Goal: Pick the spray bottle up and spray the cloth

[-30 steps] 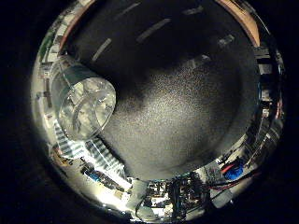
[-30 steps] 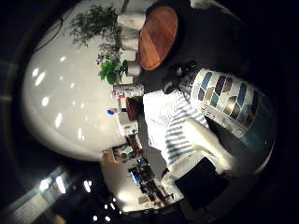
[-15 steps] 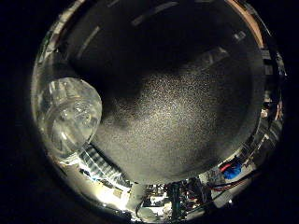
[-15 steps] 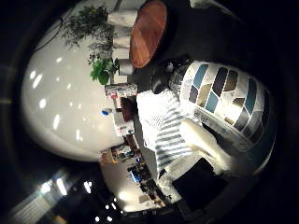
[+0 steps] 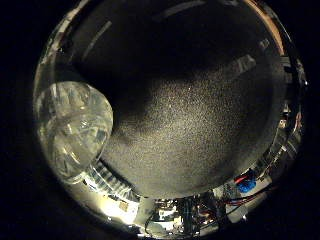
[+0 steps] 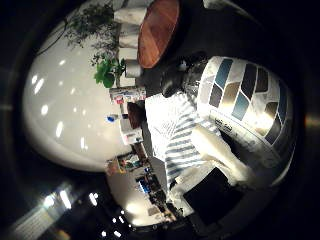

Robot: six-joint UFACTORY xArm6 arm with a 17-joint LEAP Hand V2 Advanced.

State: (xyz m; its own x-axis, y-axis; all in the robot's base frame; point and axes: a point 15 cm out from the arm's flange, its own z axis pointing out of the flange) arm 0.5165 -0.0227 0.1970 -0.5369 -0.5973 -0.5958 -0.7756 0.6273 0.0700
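The spray bottle (image 6: 245, 107) sits close against the palm, with the cloth (image 6: 172, 132) lying on the desk (image 5: 200, 130) just beside it. The bottle's base is clear. Potted plants (image 6: 107, 70) stand well beyond the cloth, beside a round table (image 6: 157, 30).

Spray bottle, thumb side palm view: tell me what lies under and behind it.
Behind the spray bottle lies a striped cloth on the dark table. A white finger of the hand crosses the cloth. How far the cloth runs under the bottle is covered.
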